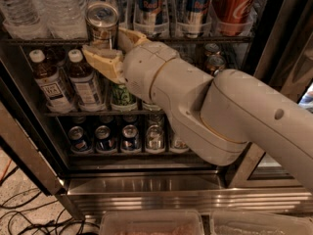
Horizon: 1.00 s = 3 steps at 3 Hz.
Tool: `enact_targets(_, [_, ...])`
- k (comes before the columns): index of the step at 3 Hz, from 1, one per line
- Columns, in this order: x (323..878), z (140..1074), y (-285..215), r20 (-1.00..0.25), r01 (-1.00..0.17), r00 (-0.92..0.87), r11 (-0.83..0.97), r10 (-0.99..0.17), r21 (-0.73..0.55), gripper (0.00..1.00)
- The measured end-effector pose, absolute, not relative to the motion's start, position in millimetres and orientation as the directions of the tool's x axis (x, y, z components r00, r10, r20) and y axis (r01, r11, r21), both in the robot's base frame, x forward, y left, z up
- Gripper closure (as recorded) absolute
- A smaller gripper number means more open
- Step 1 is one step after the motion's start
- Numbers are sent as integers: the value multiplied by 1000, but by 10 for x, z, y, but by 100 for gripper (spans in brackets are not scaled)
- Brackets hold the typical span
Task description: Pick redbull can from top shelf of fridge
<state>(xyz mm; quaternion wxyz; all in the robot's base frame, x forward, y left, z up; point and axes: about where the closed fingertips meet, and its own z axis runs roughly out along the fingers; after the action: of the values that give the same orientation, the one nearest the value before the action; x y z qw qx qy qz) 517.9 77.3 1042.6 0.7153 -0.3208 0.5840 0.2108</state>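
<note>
redbull can (102,23) base hidden behind gripper (113,52), top shelf (161,39) cans cropped

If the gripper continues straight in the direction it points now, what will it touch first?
Probably the silver-topped can at the front of the top shelf. The gripper points up-left with its fingers just below that can. Depth is unclear, so contact is uncertain.

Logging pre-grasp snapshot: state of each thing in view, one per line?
claw: closed, fingers either side of a can at the top shelf edge
redbull can: upright between the claw's fingers, contact unclear
top shelf: stocked with cans and water bottles
Coca-Cola can: upright, top shelf, right
green can: upright, middle rack
bottles: upright, capped, middle rack left
fridge: interior exposed
</note>
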Motion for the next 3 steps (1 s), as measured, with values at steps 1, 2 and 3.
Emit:
enact_targets(1, [4919, 10254, 1027, -980, -762, 171, 618, -101, -196, 100])
enact_targets(2, [4695, 10065, 1122, -979, -840, 130, 507, -155, -192, 100])
enact_targets(3, [4678, 9876, 698, -981, -879, 45, 459, -189, -129, 100])
